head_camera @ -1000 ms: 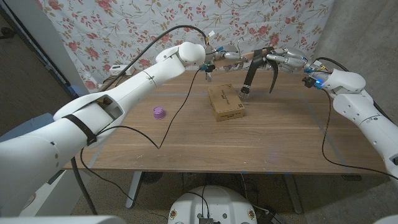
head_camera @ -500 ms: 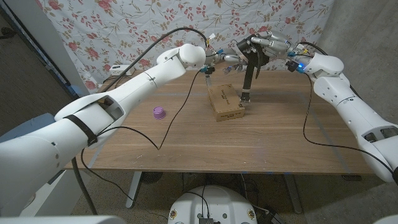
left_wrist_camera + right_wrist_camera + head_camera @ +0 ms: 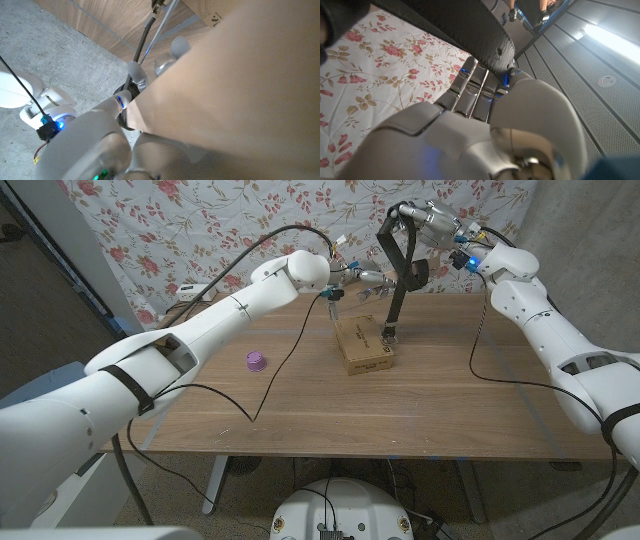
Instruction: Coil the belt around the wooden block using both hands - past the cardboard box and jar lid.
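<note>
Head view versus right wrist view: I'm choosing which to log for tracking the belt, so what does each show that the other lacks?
The head view alone takes in the wooden table, the cardboard box, the purple jar lid, the left hand holding the wooden block, and the belt's free end hanging to the box. The right wrist view alone gives a close look at the belt's underside across the right hand's fingers. Both show the belt, the right hand gripping it, and the floral cloth.
</note>
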